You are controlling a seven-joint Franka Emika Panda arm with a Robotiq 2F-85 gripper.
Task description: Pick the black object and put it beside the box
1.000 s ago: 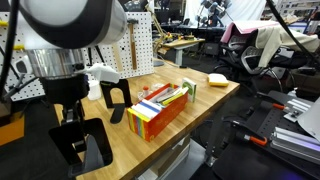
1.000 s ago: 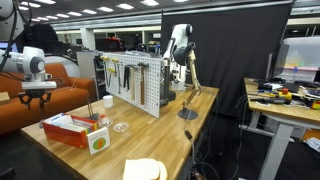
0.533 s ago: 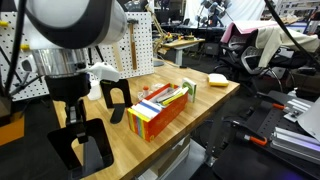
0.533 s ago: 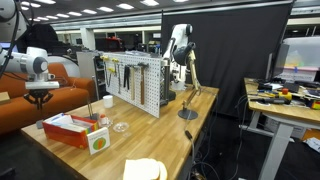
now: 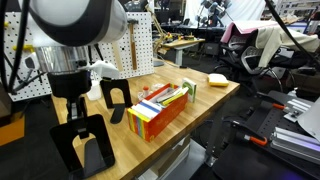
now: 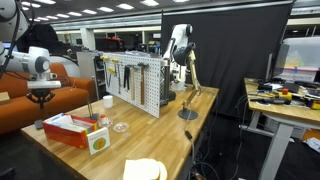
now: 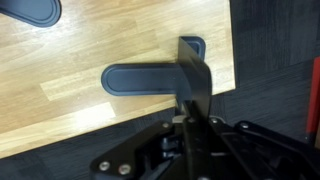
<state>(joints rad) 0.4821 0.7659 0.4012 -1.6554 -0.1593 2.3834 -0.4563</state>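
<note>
The black object (image 5: 86, 150) is a thin L-shaped bookend standing at the near corner of the wooden table (image 5: 205, 98). In the wrist view its flat tongue (image 7: 140, 78) lies on the wood and its upright plate is seen edge-on. My gripper (image 5: 74, 121) hangs straight above it, shut on the plate's top edge (image 7: 190, 122). The striped box (image 5: 160, 110) with colourful flat items inside lies a little further along the table. In an exterior view the gripper (image 6: 42, 98) is just behind the box's far end (image 6: 72, 129).
A second black bookend (image 5: 115, 94) stands behind the box, next to a pegboard (image 5: 140, 45). A yellow sponge block (image 5: 217, 79) lies at the far end. The table edge (image 7: 228, 60) runs close beside the held bookend, with dark floor beyond.
The gripper has come down over the bookend and its jaws have closed onto the upright plate. The bookend has shifted slightly; the box has not moved.
</note>
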